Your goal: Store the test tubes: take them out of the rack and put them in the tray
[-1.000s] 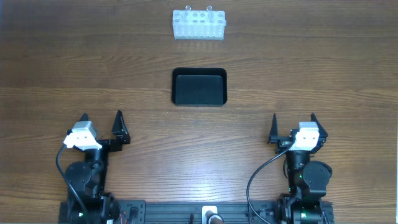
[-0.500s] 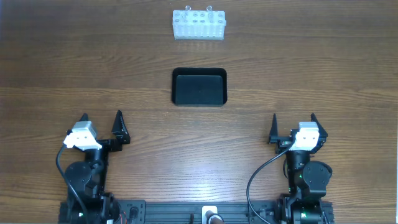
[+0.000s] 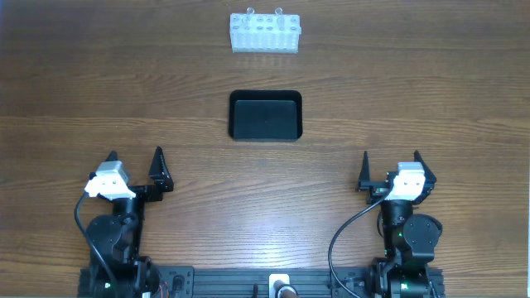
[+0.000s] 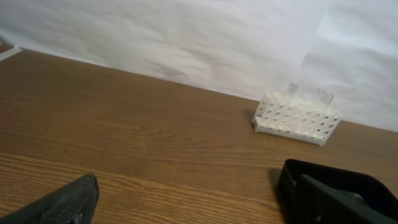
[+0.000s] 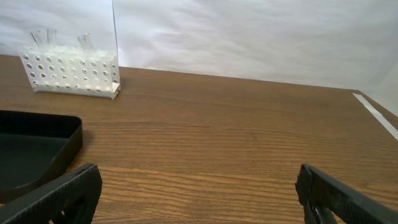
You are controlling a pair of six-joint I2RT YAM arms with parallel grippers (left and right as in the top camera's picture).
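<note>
Left gripper [image 3: 135,157] low at left, fingers spread, empty. Well ahead, between both grippers, black tray [image 3: 265,116] on the tabletop [image 3: 83,83], white rack [image 3: 265,35] with three test tubes [image 3: 277,12] beyond it; right gripper [image 3: 391,157] low at right, fingers spread too. Unchanged from a second ago.

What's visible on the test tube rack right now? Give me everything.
The rack is a white, plastic-looking rectangular block with rows of round holes in its top and long sides. It stands upright on the wooden table, beyond the black tray and apart from it. Three clear test tubes stick up from it, spaced apart. Nothing else touches it.
</note>
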